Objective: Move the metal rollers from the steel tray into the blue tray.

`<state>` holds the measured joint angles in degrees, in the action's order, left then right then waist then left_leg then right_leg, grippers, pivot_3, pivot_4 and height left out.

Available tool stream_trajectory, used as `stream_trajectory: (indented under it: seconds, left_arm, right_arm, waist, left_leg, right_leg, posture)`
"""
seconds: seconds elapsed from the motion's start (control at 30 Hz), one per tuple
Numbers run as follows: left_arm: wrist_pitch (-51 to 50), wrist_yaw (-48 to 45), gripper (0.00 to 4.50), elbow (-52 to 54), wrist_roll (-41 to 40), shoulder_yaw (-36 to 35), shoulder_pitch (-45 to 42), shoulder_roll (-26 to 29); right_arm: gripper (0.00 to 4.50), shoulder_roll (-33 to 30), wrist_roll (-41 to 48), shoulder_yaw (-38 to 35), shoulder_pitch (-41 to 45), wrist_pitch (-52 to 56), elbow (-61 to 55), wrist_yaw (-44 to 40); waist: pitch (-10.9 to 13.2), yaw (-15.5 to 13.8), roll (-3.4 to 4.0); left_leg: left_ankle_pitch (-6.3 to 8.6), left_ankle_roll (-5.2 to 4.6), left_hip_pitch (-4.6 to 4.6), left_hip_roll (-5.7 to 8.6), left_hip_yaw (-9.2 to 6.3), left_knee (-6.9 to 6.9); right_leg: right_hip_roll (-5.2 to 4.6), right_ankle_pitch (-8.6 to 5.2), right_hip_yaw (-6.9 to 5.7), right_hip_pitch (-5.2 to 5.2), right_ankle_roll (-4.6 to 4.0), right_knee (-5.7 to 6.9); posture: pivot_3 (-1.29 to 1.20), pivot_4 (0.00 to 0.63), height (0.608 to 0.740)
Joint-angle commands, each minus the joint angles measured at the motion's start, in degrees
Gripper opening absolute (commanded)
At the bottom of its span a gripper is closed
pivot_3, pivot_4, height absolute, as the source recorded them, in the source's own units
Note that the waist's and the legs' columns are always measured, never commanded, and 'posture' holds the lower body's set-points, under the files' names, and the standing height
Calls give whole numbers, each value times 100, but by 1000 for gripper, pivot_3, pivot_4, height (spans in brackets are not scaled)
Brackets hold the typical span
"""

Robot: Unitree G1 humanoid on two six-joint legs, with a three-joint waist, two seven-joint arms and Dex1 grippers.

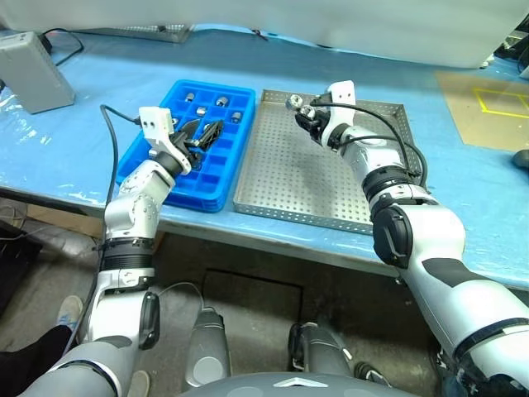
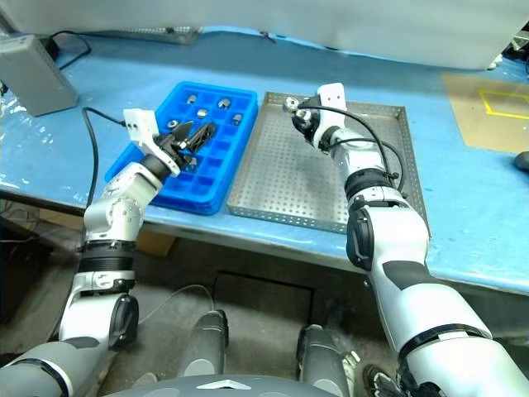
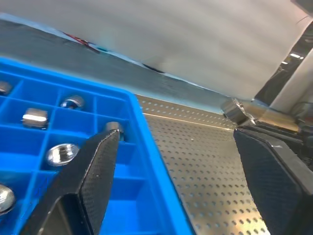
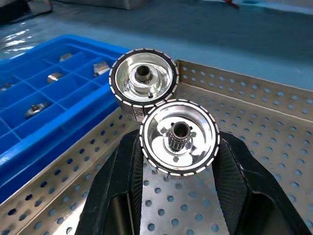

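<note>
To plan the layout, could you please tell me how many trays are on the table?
3: the blue tray on the robot's left, the steel tray right beside it, on the robot's right, and another steel tray partly in view at the table's back left.

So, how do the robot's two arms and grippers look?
Both arms are silver-grey segments joined by black joints. Each wrist carries a white bracket and a loose black cable. The left gripper and right gripper each have two black, textured, wedge-shaped fingers.

The metal rollers (image 4: 179,137) are mirror-polished with ridged rims, the steel tray (image 1: 314,178) is dull perforated metal, the blue tray (image 1: 216,178) is glossy smooth plastic, and the table (image 1: 74,141) wears wrinkled shiny film.
</note>
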<state>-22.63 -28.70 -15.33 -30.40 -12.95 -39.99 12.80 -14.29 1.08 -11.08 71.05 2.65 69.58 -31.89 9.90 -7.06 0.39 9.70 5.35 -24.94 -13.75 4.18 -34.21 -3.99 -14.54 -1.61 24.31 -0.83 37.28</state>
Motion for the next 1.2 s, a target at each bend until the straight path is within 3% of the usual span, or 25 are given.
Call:
stream_trajectory:
  seconds: [0.03, 0.5, 0.83, 0.93, 1.13, 1.2]
  left_arm:
    - [104, -24, 3976, -204, -167, -62, -447, -227]
    - [314, -171, 3976, -1231, -113, -34, -1044, -780]
    - [218, -215, 3976, -1409, -242, -175, -1112, -833]
    - [250, -213, 3366, -1431, -341, -315, -1115, -841]
    - [112, -127, 1446, -1238, -848, -694, -1147, -996]
    - [98, -92, 1284, -1232, -850, -700, -1138, -1003]
  right_arm:
    - [1602, 53, -88, 500, -403, -303, -909, -764]
    - [1602, 678, 698, 845, -1794, 879, -3852, -1112]
    - [1602, 1021, 849, 1084, -1937, 1202, -4298, -950]
    - [1602, 1018, 898, 1086, -1898, 1218, -4272, -938]
    - [1602, 953, 836, 1097, -1871, 1183, -4043, -777]
    - [1602, 936, 833, 1076, -1857, 1156, -3990, -710]
  waist:
    - [0, -8, 0]
    - [0, 15, 0]
    - [0, 16, 0]
    - [0, 14, 0]
    - [0, 14, 0]
    - [0, 16, 0]
  left_leg:
    - [2, -4, -8, 0, 0, 0]
    - [7, -16, -3, -2, 29, -3]
    - [-5, -24, 20, -1, 51, -3]
    - [-13, -29, 25, -1, 54, -2]
    - [-14, -29, 29, -1, 58, -1]
    - [-14, -29, 32, -2, 60, -1]
  right_leg:
    - [1, -1, -5, 0, -1, -6]
    - [-10, -3, 6, 0, 1, -4]
    - [-27, -3, 10, -8, 1, 10]
    - [-28, -2, 10, -11, 2, 16]
    - [-29, -2, 13, -13, 2, 18]
    - [-28, -2, 14, -13, 3, 18]
  posture:
    - [87, 150, 740]
    - [15, 150, 740]
    - [6, 150, 740]
    - [9, 150, 740]
    - [12, 150, 740]
    - [12, 150, 740]
